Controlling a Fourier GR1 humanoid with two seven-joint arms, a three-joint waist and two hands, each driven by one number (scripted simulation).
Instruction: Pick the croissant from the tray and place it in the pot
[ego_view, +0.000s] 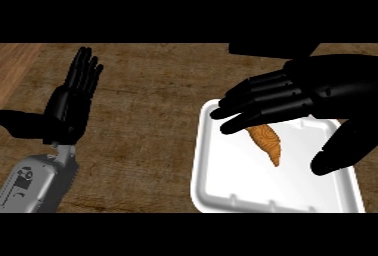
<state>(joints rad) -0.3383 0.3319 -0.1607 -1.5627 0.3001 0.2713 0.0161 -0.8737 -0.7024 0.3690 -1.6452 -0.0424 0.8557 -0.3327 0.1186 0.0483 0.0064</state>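
A brown croissant (267, 142) lies on the white tray (221, 175) at the right of the head view. My right hand (317, 95) hovers over the tray, open, its fingers spread above the croissant's upper end and its thumb (336, 150) to the croissant's right. The hand covers the tray's far edge and part of the croissant. My left hand (70, 102) stands open at the left, fingers up, resting apart from the tray. No pot shows in this view.
The wooden counter top (148, 125) stretches between the two hands. A lighter strip of wood (15, 65) runs along the far left edge.
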